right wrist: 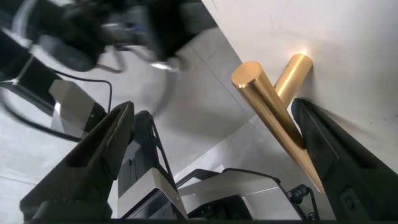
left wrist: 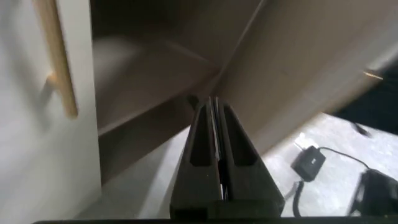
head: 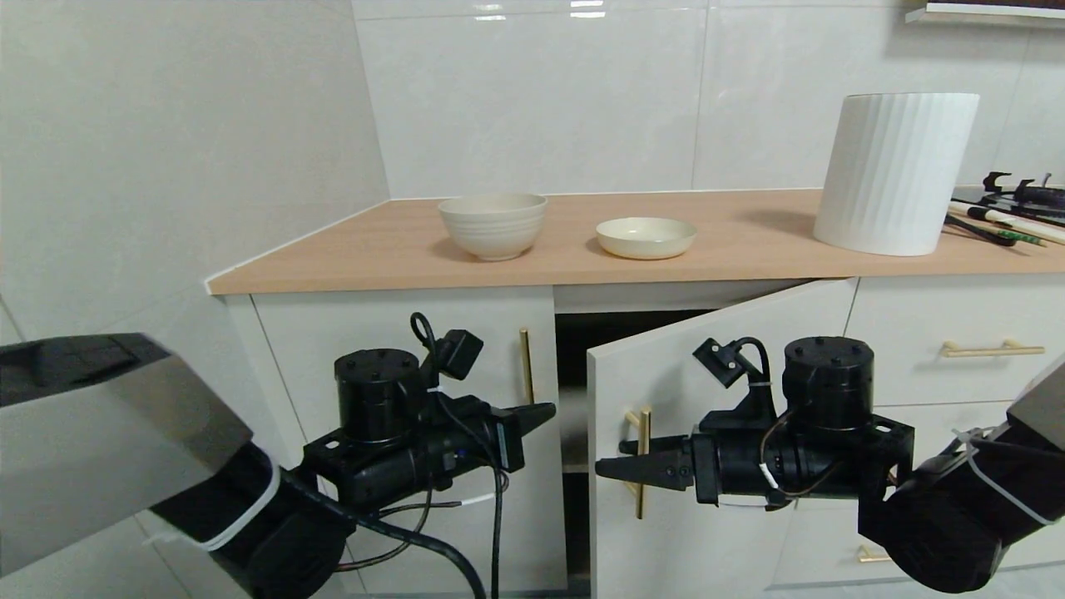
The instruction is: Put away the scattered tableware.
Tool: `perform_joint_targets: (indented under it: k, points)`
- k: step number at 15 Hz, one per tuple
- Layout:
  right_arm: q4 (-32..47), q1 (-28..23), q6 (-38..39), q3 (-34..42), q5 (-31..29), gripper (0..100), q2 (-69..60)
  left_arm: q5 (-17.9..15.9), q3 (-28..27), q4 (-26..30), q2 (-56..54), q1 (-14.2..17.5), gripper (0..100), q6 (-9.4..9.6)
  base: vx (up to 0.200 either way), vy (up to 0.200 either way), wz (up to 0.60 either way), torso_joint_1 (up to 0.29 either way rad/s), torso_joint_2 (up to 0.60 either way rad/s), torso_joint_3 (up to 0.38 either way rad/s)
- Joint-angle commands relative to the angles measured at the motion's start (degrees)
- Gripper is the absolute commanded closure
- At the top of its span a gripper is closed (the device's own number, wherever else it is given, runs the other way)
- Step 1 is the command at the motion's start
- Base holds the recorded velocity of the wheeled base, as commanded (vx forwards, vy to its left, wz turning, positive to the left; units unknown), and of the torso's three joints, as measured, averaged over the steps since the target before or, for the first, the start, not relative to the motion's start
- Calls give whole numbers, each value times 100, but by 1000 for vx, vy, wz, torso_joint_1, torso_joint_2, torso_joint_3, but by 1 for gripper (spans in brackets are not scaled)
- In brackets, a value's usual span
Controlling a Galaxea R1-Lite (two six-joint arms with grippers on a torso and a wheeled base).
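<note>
On the wooden counter (head: pixel 749 241) stand a cream ribbed bowl (head: pixel 492 225) and, to its right, a shallow cream dish (head: pixel 646 237). Below them the right cabinet door (head: pixel 715 399) hangs partly open. My right gripper (head: pixel 614 467) is open at this door's brass handle (head: pixel 642 453); in the right wrist view the handle (right wrist: pixel 273 118) lies between the spread fingers (right wrist: pixel 93 162), close to one of them. The left gripper (head: pixel 539 410) is shut and empty, its tip at the dark gap of the cabinet; its closed fingers (left wrist: pixel 214 143) point at the inside shelf (left wrist: pixel 143 93).
A tall white ribbed container (head: pixel 899 170) stands at the counter's right, with utensils (head: pixel 1007 218) beyond it. The left cabinet door (head: pixel 399 333) is closed, its brass handle (head: pixel 525 364) near my left gripper. Tiled walls close off the left side and back.
</note>
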Motion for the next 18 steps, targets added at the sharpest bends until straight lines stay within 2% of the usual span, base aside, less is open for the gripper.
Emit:
perform_joint_targets:
  k: [1,3,7,10,14,18]
  points:
    - [22,17,3,7,6,0,6,1,-590,-109,820,-96,100,-12,0,0,0,0,0,0]
    - [22,17,-14,42,6,0,6,9,-907,-136,1136,-263,100,-3,0,0,0,0,0,0]
    - [-329,26,-41,262,-11,0,24,89,-1091,-505,1400,-632,100,6,0,0,0,0,0,0]
    - [-461,17,-181,455,-82,0,-117,229,-1021,-593,1294,-667,100,15,0,0,0,0,0,0]
    - [-461,-1,-506,640,-811,0,-170,238,-942,-733,1198,-834,100,6,0,0,0,0,0,0]
    - [-461,-185,-506,798,-829,0,-442,238,-924,-733,1145,-905,100,6,0,0,0,0,0,0]
